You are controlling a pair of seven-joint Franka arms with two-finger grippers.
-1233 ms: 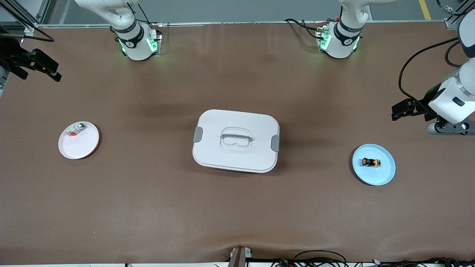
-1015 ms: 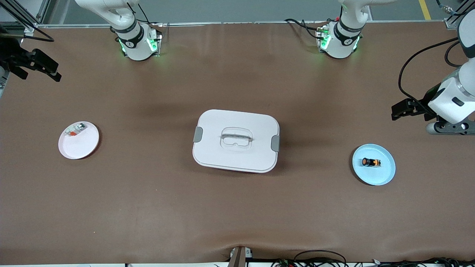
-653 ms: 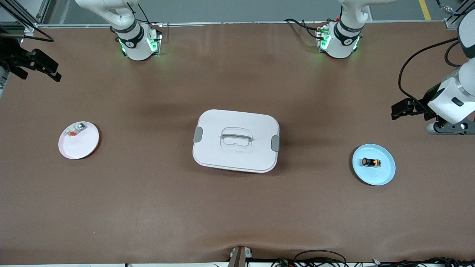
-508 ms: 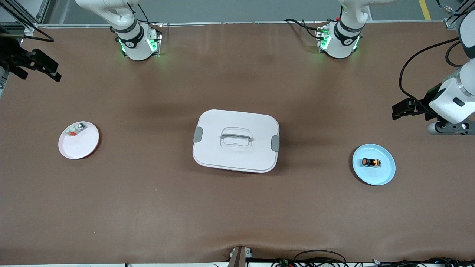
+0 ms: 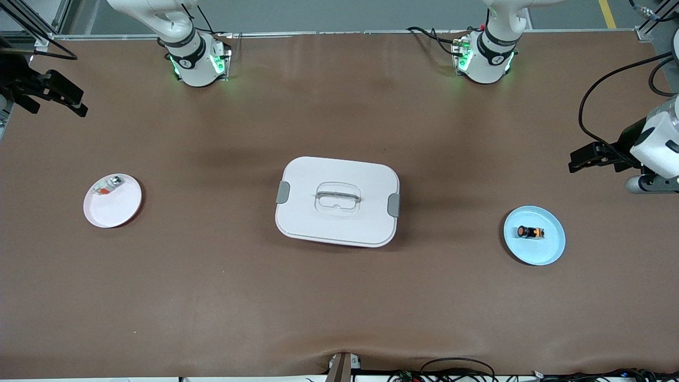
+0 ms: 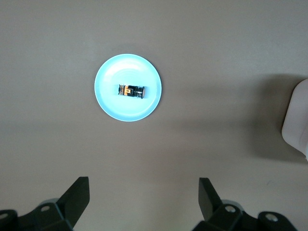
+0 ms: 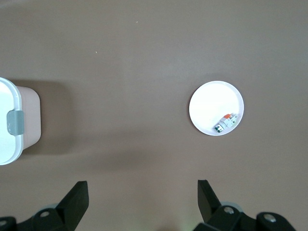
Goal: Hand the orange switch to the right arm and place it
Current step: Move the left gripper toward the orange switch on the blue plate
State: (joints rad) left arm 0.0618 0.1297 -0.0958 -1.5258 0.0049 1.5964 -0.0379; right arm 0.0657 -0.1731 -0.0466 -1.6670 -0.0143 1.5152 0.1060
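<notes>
Orange switch (image 5: 530, 232), stubby black cylinder on glossy round blue plate (image 5: 549, 249); both hands' fingers apart.

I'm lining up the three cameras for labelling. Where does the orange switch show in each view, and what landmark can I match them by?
Front view: the orange switch lies on the blue plate, toward the left arm's end of the table.
Left wrist view: the switch lies at the middle of the same plate.
Right wrist view: not in it.
Shared landmark: the white lidded box, whose edge also shows in the left wrist and right wrist views.
</notes>
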